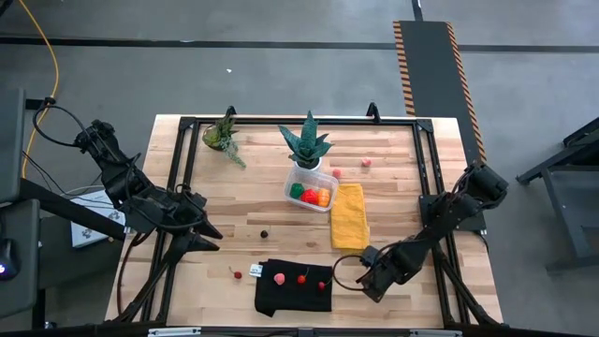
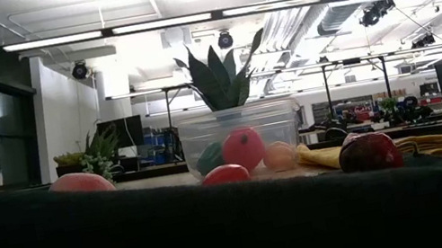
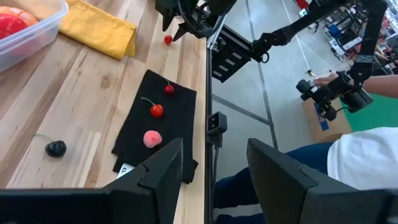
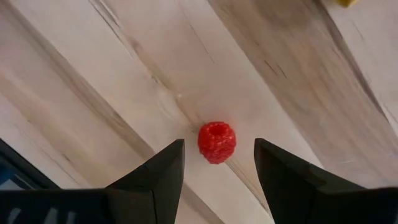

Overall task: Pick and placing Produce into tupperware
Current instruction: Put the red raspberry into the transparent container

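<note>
The clear tupperware [image 1: 310, 190] stands mid-table with red, green and orange produce inside. A red raspberry [image 4: 217, 142] lies on the bare wood. My right gripper [image 4: 219, 144] hangs over it, pointing down and open, one finger on either side without touching; it is near the table's front right [image 1: 367, 279]. On the black cloth [image 1: 294, 288] lie a pink piece [image 3: 152, 138] and two cherries [image 3: 157, 110]. A dark berry [image 3: 55, 149] rests on the wood. My left gripper [image 3: 214, 149] waits open and raised at the table's left [image 1: 213, 239].
A yellow cloth [image 1: 350, 215] lies right of the tupperware. Two potted plants [image 1: 307, 142] [image 1: 223, 134] stand at the back. Loose pink pieces [image 1: 337, 172] lie near the far right, and a cherry [image 1: 237, 274] left of the black cloth. A person [image 3: 367, 162] is beyond the near edge.
</note>
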Motion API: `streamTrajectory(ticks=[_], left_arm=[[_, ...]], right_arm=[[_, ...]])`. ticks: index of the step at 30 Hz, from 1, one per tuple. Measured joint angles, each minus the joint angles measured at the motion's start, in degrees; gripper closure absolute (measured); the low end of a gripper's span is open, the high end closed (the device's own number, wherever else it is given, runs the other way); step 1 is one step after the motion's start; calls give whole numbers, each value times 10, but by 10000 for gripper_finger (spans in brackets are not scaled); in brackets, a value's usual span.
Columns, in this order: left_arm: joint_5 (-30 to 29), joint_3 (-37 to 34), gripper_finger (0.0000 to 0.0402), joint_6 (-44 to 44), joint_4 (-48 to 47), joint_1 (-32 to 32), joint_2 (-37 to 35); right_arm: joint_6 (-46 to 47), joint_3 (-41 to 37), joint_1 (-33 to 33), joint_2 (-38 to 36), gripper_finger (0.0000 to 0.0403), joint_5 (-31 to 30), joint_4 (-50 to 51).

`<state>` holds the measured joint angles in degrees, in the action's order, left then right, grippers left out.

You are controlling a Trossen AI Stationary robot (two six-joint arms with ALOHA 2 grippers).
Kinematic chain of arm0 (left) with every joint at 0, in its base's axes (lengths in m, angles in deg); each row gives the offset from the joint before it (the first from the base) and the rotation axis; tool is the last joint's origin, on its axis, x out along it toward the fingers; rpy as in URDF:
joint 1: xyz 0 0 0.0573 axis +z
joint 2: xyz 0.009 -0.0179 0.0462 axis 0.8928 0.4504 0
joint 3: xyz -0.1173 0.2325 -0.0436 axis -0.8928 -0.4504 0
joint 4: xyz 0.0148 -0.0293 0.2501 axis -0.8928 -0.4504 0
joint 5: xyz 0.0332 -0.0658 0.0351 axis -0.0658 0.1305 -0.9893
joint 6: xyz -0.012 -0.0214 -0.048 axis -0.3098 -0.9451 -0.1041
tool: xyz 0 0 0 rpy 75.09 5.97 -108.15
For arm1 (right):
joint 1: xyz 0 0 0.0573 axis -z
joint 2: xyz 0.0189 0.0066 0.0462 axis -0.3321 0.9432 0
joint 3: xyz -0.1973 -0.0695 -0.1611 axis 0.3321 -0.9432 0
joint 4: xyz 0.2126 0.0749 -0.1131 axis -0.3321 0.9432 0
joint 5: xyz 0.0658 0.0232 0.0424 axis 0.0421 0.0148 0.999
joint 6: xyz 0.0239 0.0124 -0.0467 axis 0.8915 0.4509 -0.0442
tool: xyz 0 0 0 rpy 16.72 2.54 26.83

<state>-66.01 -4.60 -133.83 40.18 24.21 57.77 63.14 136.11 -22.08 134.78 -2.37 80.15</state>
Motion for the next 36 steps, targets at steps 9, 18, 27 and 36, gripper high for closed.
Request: streamTrajectory(ticks=[9, 18, 27, 36], left_arm=[[8, 0, 234, 0, -6, 0, 0], [9, 0, 234, 0, -9, 0, 0], [11, 0, 234, 1, -10, 0, 0], [12, 0, 234, 1, -10, 0, 0]], right_arm=[[-4, 0, 2, 0, 217, 0, 2], [-12, 0, 6, 0, 217, 1, -8], [-19, -1, 9, 19, 217, 22, -22], [-16, -1, 6, 23, 217, 20, -13]])
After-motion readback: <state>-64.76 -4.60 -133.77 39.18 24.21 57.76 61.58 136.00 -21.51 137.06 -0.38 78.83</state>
